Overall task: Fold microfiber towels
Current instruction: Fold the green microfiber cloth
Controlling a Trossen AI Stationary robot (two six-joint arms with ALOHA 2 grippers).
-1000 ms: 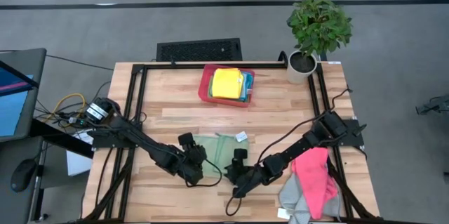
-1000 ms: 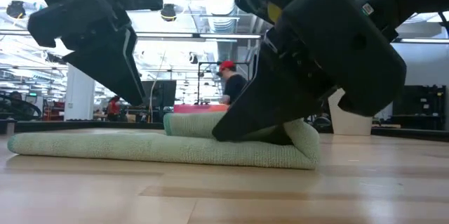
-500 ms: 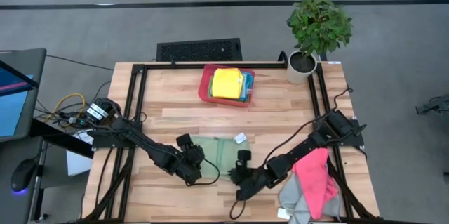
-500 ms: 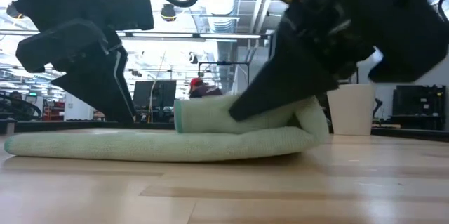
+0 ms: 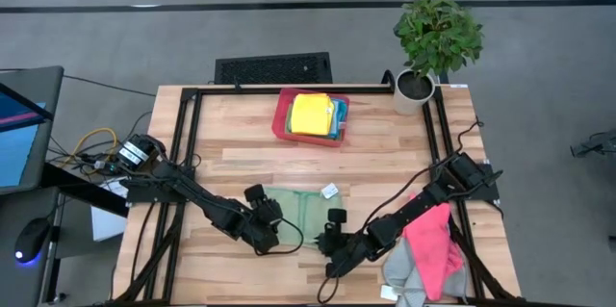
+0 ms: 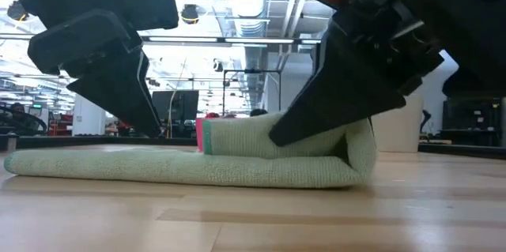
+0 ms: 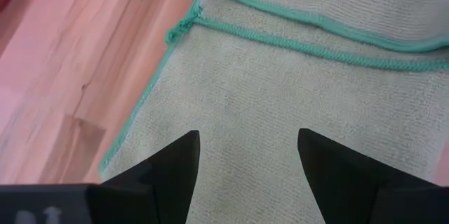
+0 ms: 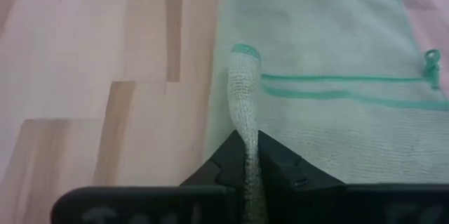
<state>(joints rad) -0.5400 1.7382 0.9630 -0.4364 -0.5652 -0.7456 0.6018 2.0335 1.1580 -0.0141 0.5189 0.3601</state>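
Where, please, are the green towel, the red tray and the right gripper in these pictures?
green towel (image 5: 298, 207), high view, on its flat middle.
red tray (image 5: 281, 120), high view, on its left rim.
right gripper (image 8: 250, 155), right wrist view, between fingertips pinching the towel's edge.

Bare table (image 5: 231, 158) lies between red tray (image 5: 282, 119) and green towel (image 5: 294, 203).

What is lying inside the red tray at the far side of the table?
In the red tray a yellow towel lies on top, folded. At its right side, blue and green edges of other towels stick out. How many lie below is covered.
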